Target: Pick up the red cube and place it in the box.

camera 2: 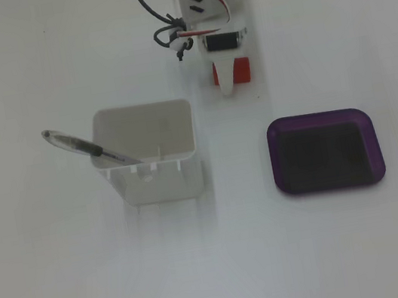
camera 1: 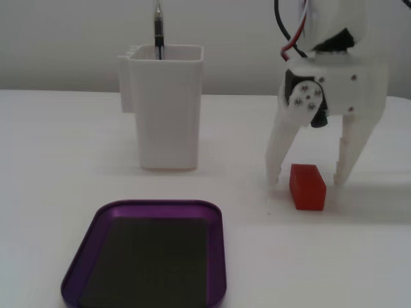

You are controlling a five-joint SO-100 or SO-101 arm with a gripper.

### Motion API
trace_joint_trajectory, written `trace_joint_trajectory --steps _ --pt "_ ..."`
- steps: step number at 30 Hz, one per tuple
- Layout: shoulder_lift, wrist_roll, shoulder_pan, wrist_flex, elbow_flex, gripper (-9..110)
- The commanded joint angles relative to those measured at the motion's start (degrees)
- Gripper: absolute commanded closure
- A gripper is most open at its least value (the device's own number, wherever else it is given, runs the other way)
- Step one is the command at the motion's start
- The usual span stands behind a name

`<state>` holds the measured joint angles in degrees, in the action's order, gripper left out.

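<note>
1. Progress was early: red cube (camera 1: 307,186) lay on the tabletop (camera 1: 64,147), not yet lifted.
2. Left of the cube, the white container (camera 1: 166,106) holding a pen (camera 1: 157,32) stood apart.
3. Nearer the camera, left of the cube, the box (camera 1: 144,208) sat empty, with bare tabletop between.
4. Around the cube, the hand (camera 1: 307,181) was part open, fingers flanking it, gripping nothing.

Fixed view — container (camera 1: 166,106) behind box (camera 1: 149,256)

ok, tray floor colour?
Dark grey, inside a purple rim; the box shows best in the low fixed view.
</note>
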<state>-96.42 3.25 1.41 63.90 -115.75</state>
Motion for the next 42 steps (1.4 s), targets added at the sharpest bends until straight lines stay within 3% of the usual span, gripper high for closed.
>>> trace_joint_trajectory --steps 1,7,12,20,27,35,42 --pt "-0.35 -0.44 -0.26 -3.60 -2.81 76" --pt "-0.26 -0.18 -0.26 -5.98 -3.69 80" --pt "-0.26 -0.26 -0.26 -6.15 -2.99 103" --pt "-6.42 0.35 -0.79 5.27 9.58 102" --pt "-18.19 7.21 -11.95 13.62 24.08 102" --pt "-20.83 11.78 -29.71 11.60 27.51 102" --pt "-8.79 2.81 -27.95 0.44 29.62 102"
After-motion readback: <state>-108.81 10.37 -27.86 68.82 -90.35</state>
